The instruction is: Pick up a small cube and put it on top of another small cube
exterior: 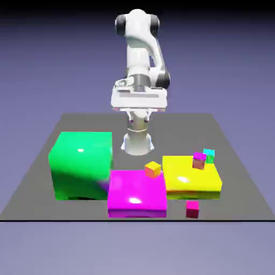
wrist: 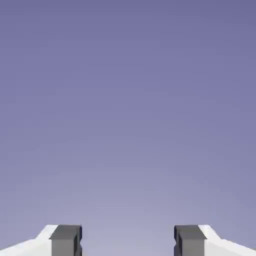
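Across the middle and lower frame lies a dark grey table (exterior: 177, 129), carrying the robot's white base (exterior: 137, 144) at upper centre, a green block (exterior: 81, 165) at left, a magenta block (exterior: 137, 193) near lower centre, a yellow block (exterior: 192, 182) at right and a crimson-pink cube (exterior: 192, 209) at lower right.

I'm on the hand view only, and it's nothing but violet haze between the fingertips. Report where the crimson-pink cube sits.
Observer: The exterior view has the crimson-pink cube on the dark table, near its front edge, in front of the yellow block.

Operator: Now give me the orange cube.

Observer: The orange cube is at the far right corner of the magenta block, as the exterior view shows it.

Operator: Tell me where the gripper is.

Observer: The gripper is up in front of the robot's base, away from both cubes.
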### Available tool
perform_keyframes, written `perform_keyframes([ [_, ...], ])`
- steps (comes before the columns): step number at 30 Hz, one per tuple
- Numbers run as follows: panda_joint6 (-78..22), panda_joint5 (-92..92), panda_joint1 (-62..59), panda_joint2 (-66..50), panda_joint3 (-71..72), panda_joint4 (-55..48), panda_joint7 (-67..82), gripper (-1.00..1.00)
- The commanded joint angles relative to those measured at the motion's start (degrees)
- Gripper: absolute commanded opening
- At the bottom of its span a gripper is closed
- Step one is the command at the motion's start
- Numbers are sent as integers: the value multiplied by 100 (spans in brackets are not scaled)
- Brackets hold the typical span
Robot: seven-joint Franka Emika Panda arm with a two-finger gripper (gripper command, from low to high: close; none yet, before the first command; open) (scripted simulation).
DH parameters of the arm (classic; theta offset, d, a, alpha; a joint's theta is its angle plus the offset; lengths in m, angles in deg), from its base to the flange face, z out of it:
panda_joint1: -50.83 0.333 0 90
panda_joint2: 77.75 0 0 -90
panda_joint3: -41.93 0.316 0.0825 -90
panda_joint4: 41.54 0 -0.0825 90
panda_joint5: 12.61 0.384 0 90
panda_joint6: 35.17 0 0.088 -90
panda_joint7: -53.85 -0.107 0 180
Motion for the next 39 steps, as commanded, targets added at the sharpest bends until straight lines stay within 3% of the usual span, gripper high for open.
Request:
perform_keyframes([
  [1,-53,-113,27,-208,50,-112,-219,0],
  [26,-1352,-2902,693,-5343,1291,-2882,-5625,0],
  [33,-715,-3480,1231,-6416,583,-3369,-6133,0],
  [34,-715,-3480,1231,-6416,583,-3370,-6133,-100],
  [39,-1207,-3033,815,-5586,1131,-2993,-5740,-100],
])
